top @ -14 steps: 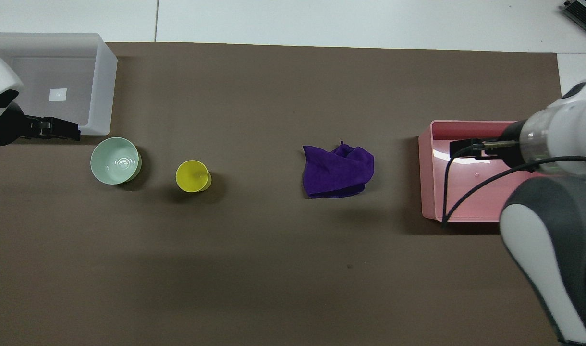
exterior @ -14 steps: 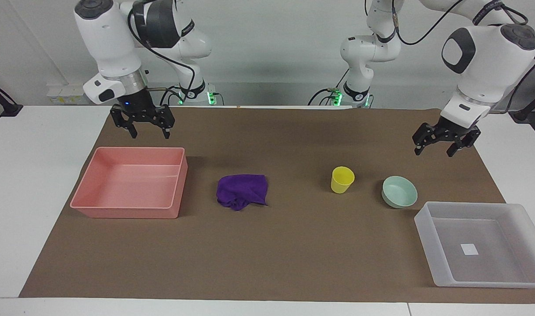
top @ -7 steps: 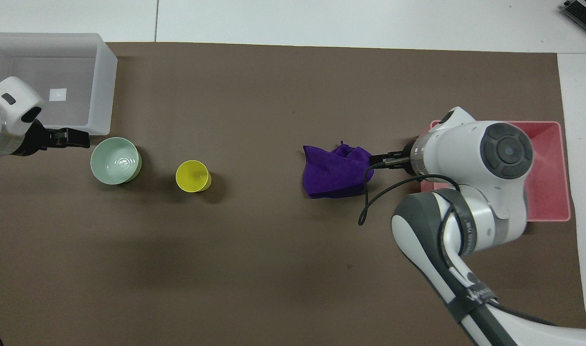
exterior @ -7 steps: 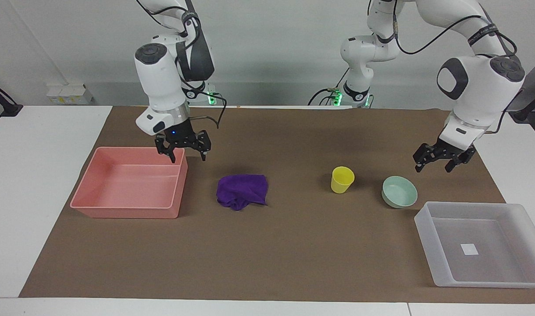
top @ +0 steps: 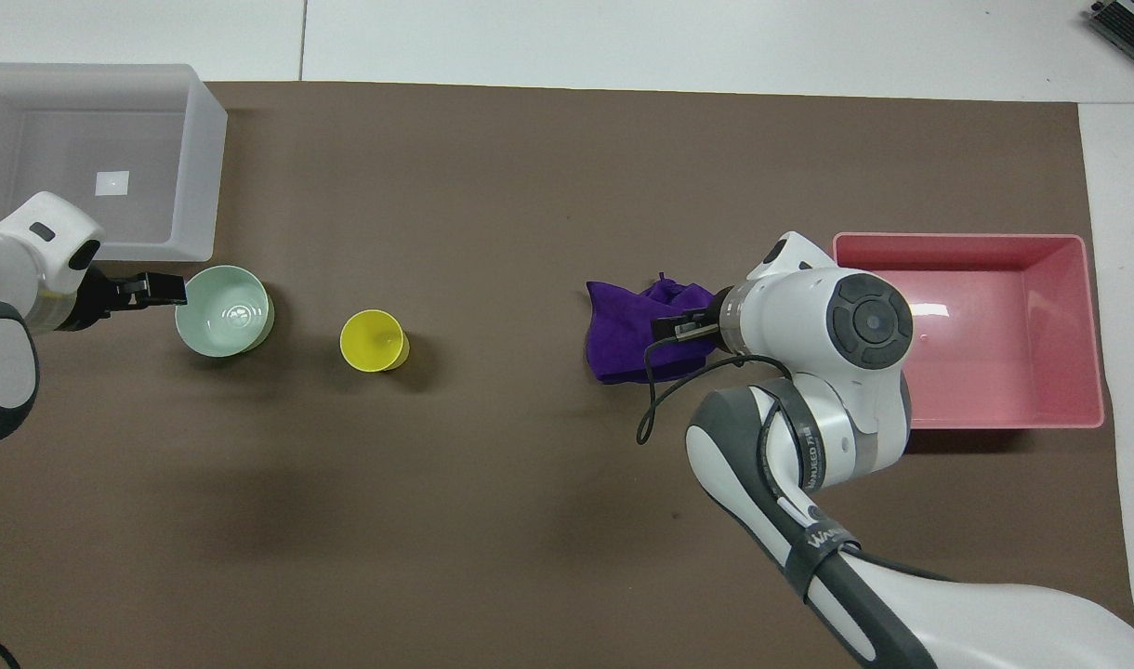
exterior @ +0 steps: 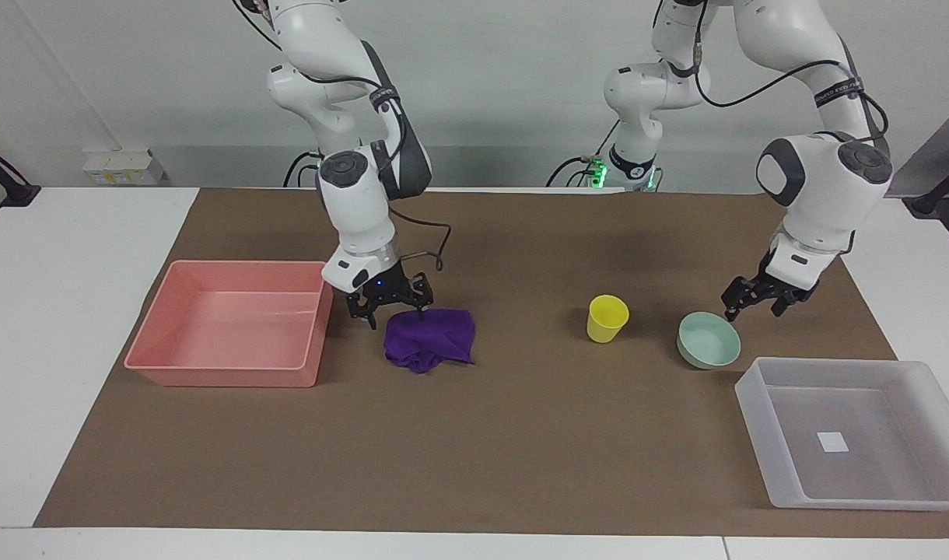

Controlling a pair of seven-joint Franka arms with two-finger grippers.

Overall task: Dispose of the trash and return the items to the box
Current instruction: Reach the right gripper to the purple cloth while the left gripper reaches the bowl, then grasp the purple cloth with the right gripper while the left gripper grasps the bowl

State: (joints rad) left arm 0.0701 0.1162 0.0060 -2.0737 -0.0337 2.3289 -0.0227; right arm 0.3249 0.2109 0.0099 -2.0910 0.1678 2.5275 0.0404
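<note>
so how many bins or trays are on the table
2. The pink bin sits at the right arm's end, beside the cloth. The clear tray sits at the left arm's end, farther from the robots than the bowl. Nothing seems hidden.

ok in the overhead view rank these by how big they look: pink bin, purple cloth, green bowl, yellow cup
1. pink bin
2. purple cloth, though the right arm covers part of it
3. green bowl
4. yellow cup

The cloth (exterior: 430, 339) is purple, the cup (exterior: 607, 317) yellow, the bowl (exterior: 709, 340) pale green, the bin (exterior: 229, 324) pink, the mat (exterior: 521, 451) brown.
</note>
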